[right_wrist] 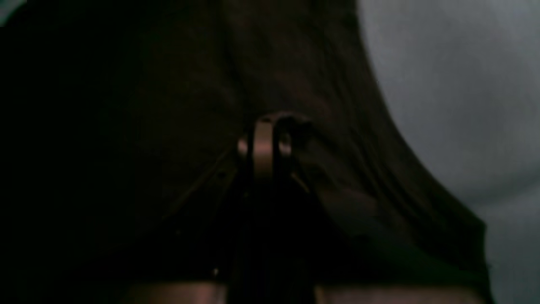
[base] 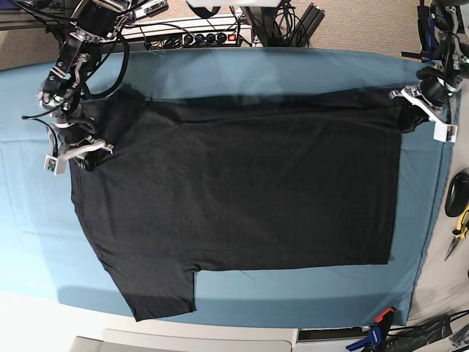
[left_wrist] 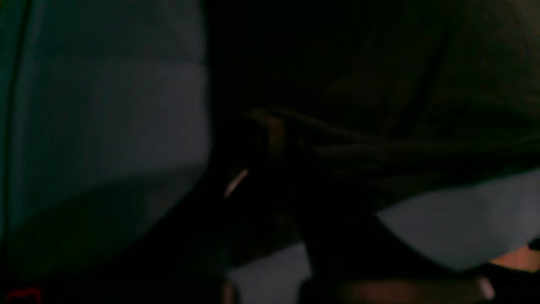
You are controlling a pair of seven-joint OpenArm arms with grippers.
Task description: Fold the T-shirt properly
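Base view shows one black T-shirt (base: 242, 198) spread plain side up across one table (base: 293, 70) draped in a teal cloth (base: 29, 220). The shirt covers most of the middle of the table, with one short sleeve (base: 161, 290) sticking out toward the near edge.

Two arms work it, one at each end. The right claw (base: 82, 152) sits at the shirt's left edge in this view, near the far corner, touching the fabric. The left claw (base: 419, 110) sits at the shirt's far right corner, where the cloth is drawn out into a narrow tip.

Right wrist view is very dark, but the right claw (right_wrist: 270, 139) shows with its two fingers close together and black fabric (right_wrist: 337, 177) fanning away from them in tight creases, so it looks clamped on the T-shirt. Left wrist view is darker and blurred; a fold of the shirt (left_wrist: 422, 147) runs off from the left claw (left_wrist: 272, 126), which seems to pinch it, though that is less sure.

Off the table's right side lie one pair of yellow-handled pliers (base: 459, 231), and a red-and-blue clamp (base: 377, 330) grips the near edge. One power strip (base: 198, 35) with cables sits behind the far edge.
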